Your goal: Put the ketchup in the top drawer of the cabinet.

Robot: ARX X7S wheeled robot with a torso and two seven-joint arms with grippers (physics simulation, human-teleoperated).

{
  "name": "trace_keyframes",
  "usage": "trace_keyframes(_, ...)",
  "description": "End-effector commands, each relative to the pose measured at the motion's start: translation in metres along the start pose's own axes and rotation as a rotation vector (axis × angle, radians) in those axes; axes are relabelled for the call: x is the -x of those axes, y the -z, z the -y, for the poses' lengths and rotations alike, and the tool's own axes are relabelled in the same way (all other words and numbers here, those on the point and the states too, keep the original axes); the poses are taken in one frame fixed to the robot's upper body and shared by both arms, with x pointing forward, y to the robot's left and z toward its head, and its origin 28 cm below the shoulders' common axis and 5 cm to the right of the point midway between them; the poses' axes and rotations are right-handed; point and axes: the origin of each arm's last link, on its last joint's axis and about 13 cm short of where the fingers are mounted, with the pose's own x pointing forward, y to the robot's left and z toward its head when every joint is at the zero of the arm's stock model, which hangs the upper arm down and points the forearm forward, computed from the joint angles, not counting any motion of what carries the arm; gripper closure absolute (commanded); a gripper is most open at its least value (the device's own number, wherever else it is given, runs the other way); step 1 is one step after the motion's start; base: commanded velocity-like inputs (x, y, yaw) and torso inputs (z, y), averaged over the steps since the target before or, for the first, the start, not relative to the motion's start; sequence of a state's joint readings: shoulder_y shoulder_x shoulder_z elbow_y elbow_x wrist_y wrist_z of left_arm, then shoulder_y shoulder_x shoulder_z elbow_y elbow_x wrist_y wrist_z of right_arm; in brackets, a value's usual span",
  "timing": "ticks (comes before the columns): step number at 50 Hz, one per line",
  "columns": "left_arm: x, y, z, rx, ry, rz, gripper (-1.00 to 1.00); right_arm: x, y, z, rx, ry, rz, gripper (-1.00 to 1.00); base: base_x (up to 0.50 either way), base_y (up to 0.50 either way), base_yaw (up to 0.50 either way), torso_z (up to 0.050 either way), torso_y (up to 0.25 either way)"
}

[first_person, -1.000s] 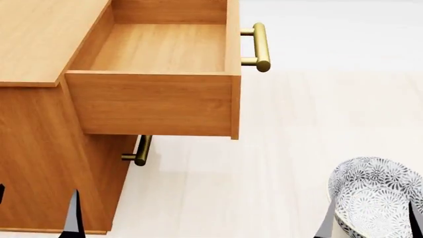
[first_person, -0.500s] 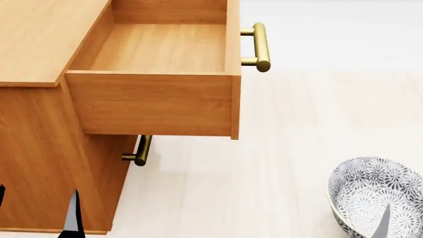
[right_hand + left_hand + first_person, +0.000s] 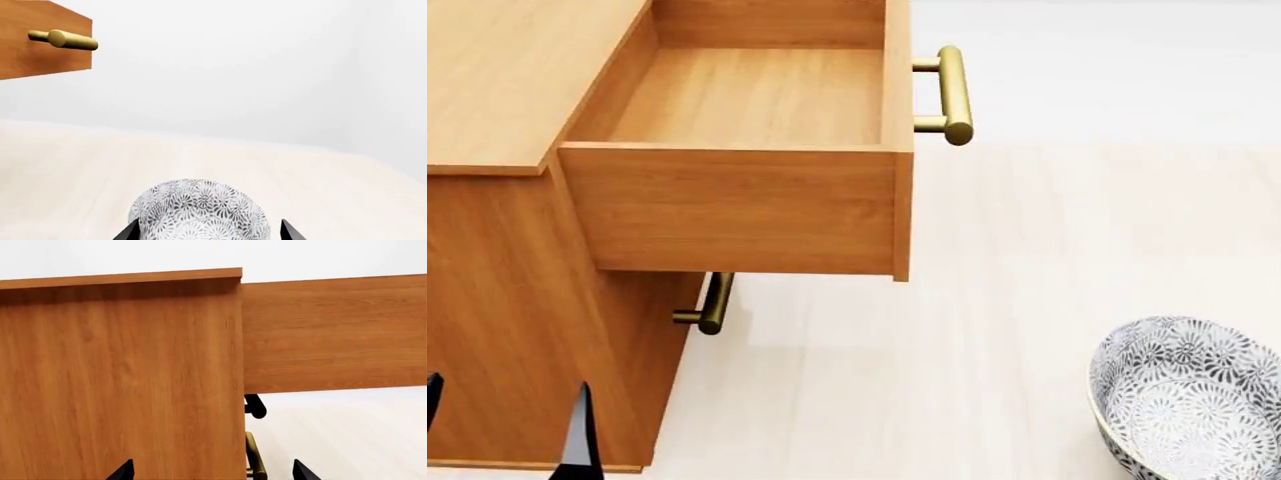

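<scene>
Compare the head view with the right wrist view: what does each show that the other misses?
Only the head view shows the top drawer's empty interior, the cabinet's flat top, the lower drawer handle and the left gripper. Only the right wrist view shows the right gripper, open, its fingertips either side of the patterned bowl, and the white wall behind. Both show that bowl, the top drawer's brass handle and the pale floor. Neither shows the ketchup.
</scene>
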State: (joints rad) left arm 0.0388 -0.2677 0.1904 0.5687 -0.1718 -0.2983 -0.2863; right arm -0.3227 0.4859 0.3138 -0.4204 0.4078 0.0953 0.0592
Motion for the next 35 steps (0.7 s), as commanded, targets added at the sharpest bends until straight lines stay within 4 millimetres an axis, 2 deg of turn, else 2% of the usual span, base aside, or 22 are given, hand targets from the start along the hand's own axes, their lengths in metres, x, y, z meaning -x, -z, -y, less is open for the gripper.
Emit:
trace_keyframes(1, -0.001, 0.000, 0.001, -0.001, -0.001, -0.004, -1.00, 0.023, 0.004, 0.006, 0.014, -0.110, -0.016, -1.00, 0.00, 0.00, 0.00, 0.000, 0.000)
trace_keyframes(14, -0.001, 0.001, 0.003, -0.006, -0.003, -0.007, -1.00, 0.043, 0.014, 0.013, 0.016, -0.207, -0.027, -1.00, 0.00, 0.00, 0.00, 0.000, 0.000)
trace_keyframes(35, -0.003, 0.004, 0.002, -0.008, -0.009, -0.015, -1.00, 0.059, 0.024, 0.030, 0.002, -0.009, -0.043, -1.00, 0.00, 0.00, 0.00, 0.000, 0.000)
